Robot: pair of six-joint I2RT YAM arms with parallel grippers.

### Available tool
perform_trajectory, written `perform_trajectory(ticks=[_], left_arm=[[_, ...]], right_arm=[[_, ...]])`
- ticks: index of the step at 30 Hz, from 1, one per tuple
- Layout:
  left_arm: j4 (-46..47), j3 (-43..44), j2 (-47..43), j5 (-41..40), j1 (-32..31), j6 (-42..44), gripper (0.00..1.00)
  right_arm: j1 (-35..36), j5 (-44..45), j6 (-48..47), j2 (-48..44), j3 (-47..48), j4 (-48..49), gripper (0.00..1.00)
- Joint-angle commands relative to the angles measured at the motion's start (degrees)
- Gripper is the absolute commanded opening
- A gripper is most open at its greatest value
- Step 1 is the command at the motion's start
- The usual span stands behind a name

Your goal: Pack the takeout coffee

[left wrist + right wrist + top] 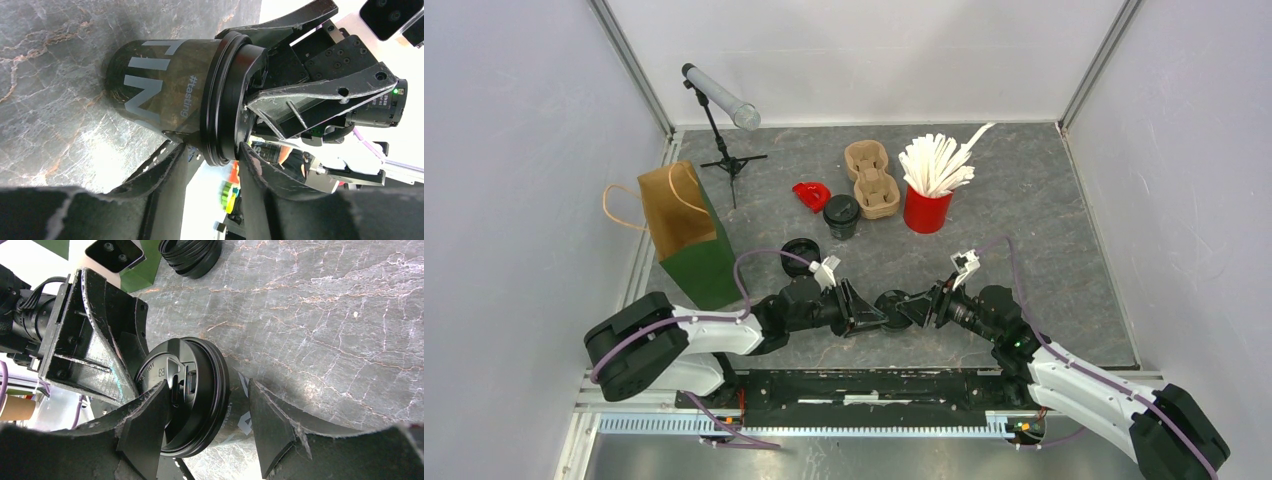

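Left fingers [165, 180] sit closest in the left wrist view, either side of the lid [225, 100] rim. Jaws are partly closed and look clamped on it.

Right gripper [914, 306] comes in from the opposite side. Its jaws look closed on the cup [892, 303] at lid level. The left gripper [872, 318] is right against it.

The cup is at the near middle of the table [325, 315], between the two grippers. Can't tell if its base rests on the table.

Handling, my guess:
- Paper wall, light and soft, dents if squeezed; can't tell the fill.
- Glossy print, so likely slick.
- Lid is a snap fit and may pop if lifted by the lid alone.
- Best hold is on the wall just under the rim, its stiffest band.

Views:
- Top alone shows the whole bag [689, 235], carrier [871, 180] and second cup [841, 215], all well apart from this one. It hides finger contact.
- Left wrist shows the wall print best, and the right fingertips at the rim.
- Right wrist alone shows the lid face with its sip flap, plus a lid stack [192, 255] further back.
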Motion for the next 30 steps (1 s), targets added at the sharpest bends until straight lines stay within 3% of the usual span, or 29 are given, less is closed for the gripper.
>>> perform_trajectory(ticks=[1,8,13,18,24,30], left_arm=[[1.40,-0.35,1.98,-2.20,-0.39,-1.79,0.42],[-6.40,-1.04,1.59,-4.96,-0.44,-0.40,0.28],[-11.71,-0.45,1.39,-5.89,-0.41,0.93,0.27],[-13.38,2.74,-2.40,-6.00,-0.44,3.21,0.39],[-29.67,15.30,-6.73,-8.77,-0.28,14.00,0.56],[-37.56,21.26,-7.03,-11.50,0.09,19.49,0.59]], right_arm=[[0.30,1.04,-0.96,0.59,-2.15,-2.83,0.64],[0.26,1.39,-0.90,0.06,-5.13,-2.88,0.64],[0.21,1.45,-0.52,-0.52,-6.88,-2.48,0.64],[0.26,1.84,-0.68,-1.03,-4.84,-3.44,0.64],[0.15,3.18,-2.42,0.15,0.54,-6.74,0.67],[-0.17,3.57,-3.50,0.68,4.86,-9.66,0.79]])
